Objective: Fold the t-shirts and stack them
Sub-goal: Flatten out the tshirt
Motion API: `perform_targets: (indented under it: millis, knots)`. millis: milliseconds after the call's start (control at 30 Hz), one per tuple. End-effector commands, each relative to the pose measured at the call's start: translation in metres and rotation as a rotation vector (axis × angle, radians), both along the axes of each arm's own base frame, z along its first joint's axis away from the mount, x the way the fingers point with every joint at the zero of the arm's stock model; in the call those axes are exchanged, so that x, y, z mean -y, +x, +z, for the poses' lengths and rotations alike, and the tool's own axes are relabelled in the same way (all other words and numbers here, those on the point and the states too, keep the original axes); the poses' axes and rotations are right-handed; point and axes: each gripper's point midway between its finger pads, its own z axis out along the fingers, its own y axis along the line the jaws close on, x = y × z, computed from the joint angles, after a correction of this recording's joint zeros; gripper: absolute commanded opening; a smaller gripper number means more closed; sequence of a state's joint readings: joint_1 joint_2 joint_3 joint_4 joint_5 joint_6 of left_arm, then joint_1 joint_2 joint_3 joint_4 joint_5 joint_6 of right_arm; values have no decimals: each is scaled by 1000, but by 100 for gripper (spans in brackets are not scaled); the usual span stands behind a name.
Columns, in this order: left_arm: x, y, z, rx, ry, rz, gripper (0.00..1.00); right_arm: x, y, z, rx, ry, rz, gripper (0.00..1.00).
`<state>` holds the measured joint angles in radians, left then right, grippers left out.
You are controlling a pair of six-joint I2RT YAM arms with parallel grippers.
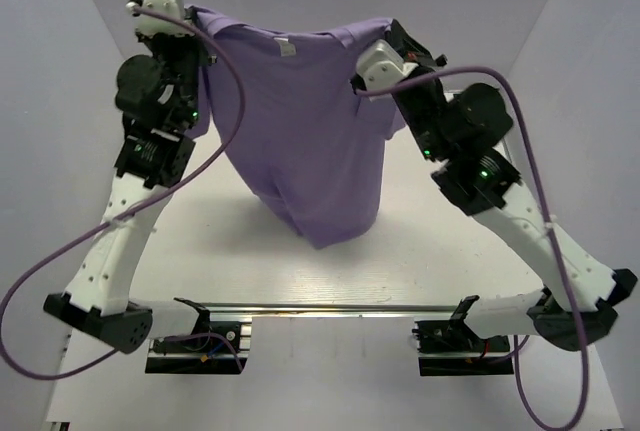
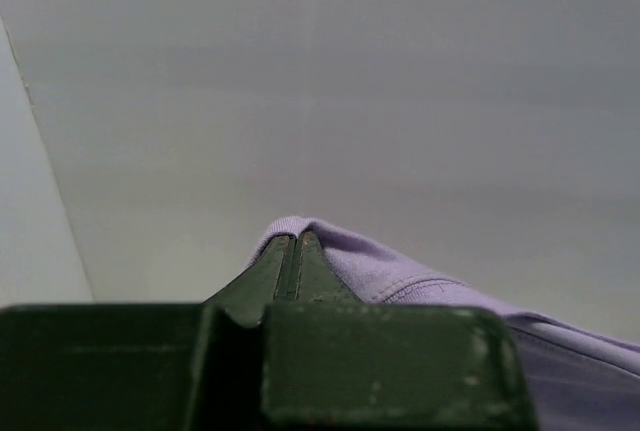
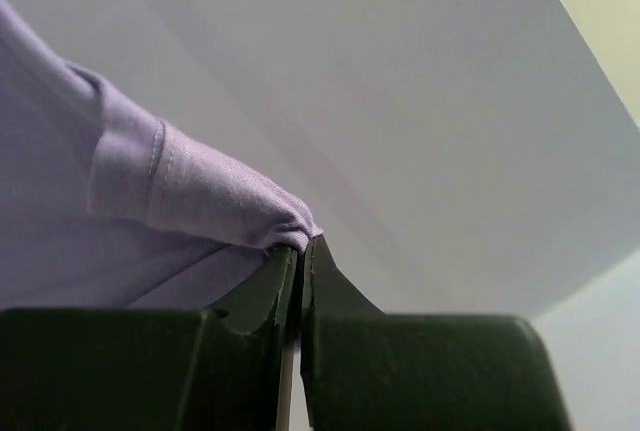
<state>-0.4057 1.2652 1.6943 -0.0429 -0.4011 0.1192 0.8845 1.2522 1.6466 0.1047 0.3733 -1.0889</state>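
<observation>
One t-shirt (image 1: 300, 131) held up at 12 o'clock over table (image 1: 420, 261), hem hanging toward 6. Left gripper (image 2: 290, 251) pinching shoulder edge at 10; right gripper (image 3: 300, 249) pinching other shoulder edge at 1. Step: spread before fold. Next probably: lower evenly, lay flat, avoid bunching.

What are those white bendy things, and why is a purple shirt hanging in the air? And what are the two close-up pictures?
Those are two robot arms, seen by a camera above and behind them. Each ends in a gripper, like a pair of tongs. The left gripper and the right gripper are both shut on the purple t-shirt, holding it up over the white table. The other two pictures come from little cameras on the wrists, so you see the dark fingers close up with cloth caught between them.
</observation>
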Motion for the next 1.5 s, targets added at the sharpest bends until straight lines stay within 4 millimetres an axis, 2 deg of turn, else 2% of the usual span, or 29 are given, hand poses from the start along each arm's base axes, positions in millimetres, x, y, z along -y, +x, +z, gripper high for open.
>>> perform_targets:
  millis: [0,33,100,167,200,233,267,300,333,367,433,467,600,767,900,967,1000,1067,1100,1167,1200,1233,1267,1300,1333,1367,1400,1433,1467]
  knots:
    - [-22,-2,29,93,-34,118,0,48,7,52,166,153,-190,0]
    - [-23,2,32,99,-33,131,0,35,26,40,146,128,-202,0]
    - [-20,24,21,79,-22,172,0,42,43,47,181,161,-236,0]
    - [-24,31,35,121,-30,221,0,37,71,43,195,167,-271,0]
    - [-26,37,35,123,-36,249,0,48,76,51,218,189,-300,0]
    - [-24,58,27,118,-19,284,0,46,85,55,242,207,-310,0]
    - [-24,60,41,152,-27,292,0,47,105,49,255,211,-343,0]
    - [-24,67,44,164,-31,310,0,58,113,53,287,214,-383,0]
    - [-23,74,47,174,-33,329,0,73,103,80,365,277,-406,0]
    - [-18,89,58,195,-30,340,0,65,137,61,363,250,-438,0]
    - [-19,100,71,232,-35,361,0,74,132,80,456,277,-391,0]
    - [-20,93,89,310,-62,358,0,78,146,74,445,279,-392,0]
    - [-8,81,114,455,-55,262,0,106,141,112,557,443,-236,0]
    - [-6,75,126,563,-63,241,0,90,150,105,591,351,-174,0]
    - [-3,78,125,614,-38,229,0,107,155,100,584,424,-185,0]
    - [0,91,110,580,-10,226,0,111,163,91,560,414,-202,0]
    - [3,97,103,564,12,224,0,110,178,70,518,377,-238,0]
    - [7,110,82,494,43,218,0,116,178,62,517,341,-288,0]
    - [7,114,73,468,47,223,0,112,197,33,448,308,-310,0]
    - [11,130,35,390,41,206,0,117,196,24,427,294,-337,0]
    - [11,133,11,337,49,204,0,119,213,-12,347,279,-372,0]
    - [9,129,4,340,48,204,0,122,208,-14,339,286,-379,0]
    - [2,127,-8,320,17,227,0,122,209,-36,288,281,-380,0]
    - [-1,123,-18,305,1,228,0,127,192,-29,315,313,-358,0]
    - [-3,114,-37,272,2,216,0,118,204,-78,215,267,-337,0]
    - [-5,111,-47,254,-26,205,0,117,200,-83,204,274,-319,0]
    - [-8,107,-55,236,-42,210,0,125,183,-70,218,300,-314,0]
    - [-9,99,-70,199,-64,186,0,119,188,-102,136,311,-286,0]
    - [-11,95,-79,170,-80,182,0,119,185,-108,112,321,-277,0]
